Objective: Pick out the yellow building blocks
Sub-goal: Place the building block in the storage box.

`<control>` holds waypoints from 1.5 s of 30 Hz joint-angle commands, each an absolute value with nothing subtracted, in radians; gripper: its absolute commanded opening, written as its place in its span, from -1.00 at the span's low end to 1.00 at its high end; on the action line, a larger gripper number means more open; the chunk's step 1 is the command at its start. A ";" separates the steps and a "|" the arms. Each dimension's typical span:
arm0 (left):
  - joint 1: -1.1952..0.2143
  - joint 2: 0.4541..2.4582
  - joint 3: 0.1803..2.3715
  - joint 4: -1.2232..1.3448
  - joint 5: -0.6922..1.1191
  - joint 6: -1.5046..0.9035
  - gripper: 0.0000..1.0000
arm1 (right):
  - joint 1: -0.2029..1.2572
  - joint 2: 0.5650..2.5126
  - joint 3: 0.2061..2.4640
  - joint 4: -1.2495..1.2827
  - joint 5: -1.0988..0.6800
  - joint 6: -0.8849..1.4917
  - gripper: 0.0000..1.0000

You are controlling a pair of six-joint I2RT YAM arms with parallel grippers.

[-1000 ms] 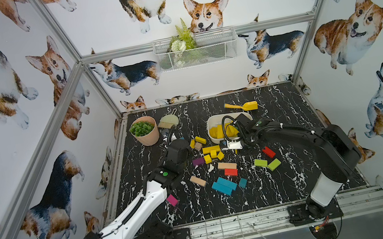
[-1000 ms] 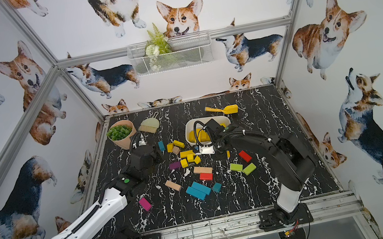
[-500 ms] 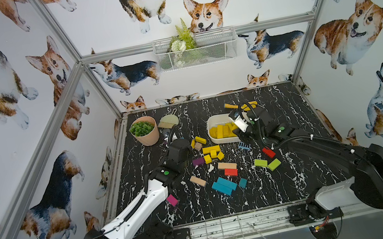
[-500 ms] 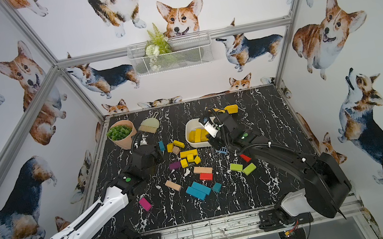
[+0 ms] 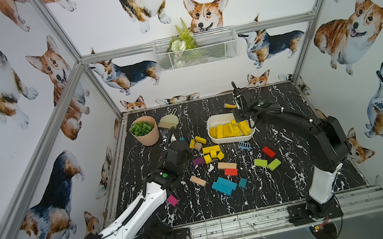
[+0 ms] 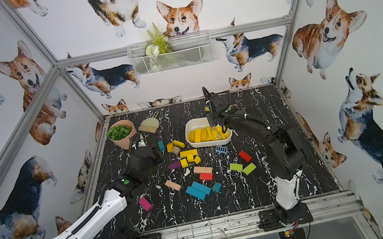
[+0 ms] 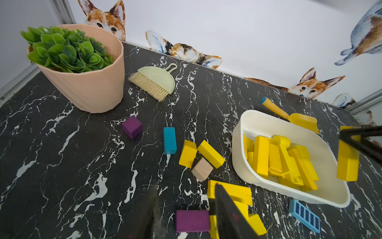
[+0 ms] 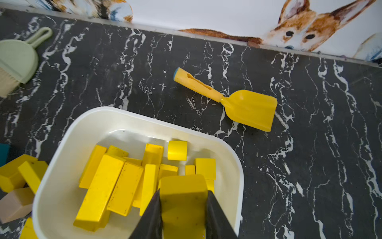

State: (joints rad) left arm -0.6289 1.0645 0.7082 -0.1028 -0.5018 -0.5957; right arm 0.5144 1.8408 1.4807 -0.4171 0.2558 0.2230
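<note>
Right end effector [image 8: 183, 196] pinches a yellow block [image 8: 183, 185] over the white tray [image 8: 134, 120]; a low, centred release looks wisest; left end effector [image 7: 186, 192] hangs part-open, empty.

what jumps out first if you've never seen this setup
The white plastic tub heaped with bright-yellow wooden blocks, at the back of the black marbled table, with the right gripper holding one more yellow bar over it. Then the multicoloured wooden blocks strewn in front, and the corgi-print walls.

The left arm [image 5: 146, 200] and right arm [image 5: 326, 136] have white lower links, black joints and ribbed black cables [image 5: 133, 212] (a green dot [image 5: 165, 175] marks the left's housing); the right claw [image 8: 183, 215] has tapered black fingers [image 8: 217, 223].
</note>
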 commanded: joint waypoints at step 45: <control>-0.618 1.312 0.908 -0.163 -0.469 -0.588 0.10 | 0.463 1.432 1.077 -0.279 0.103 0.276 0.07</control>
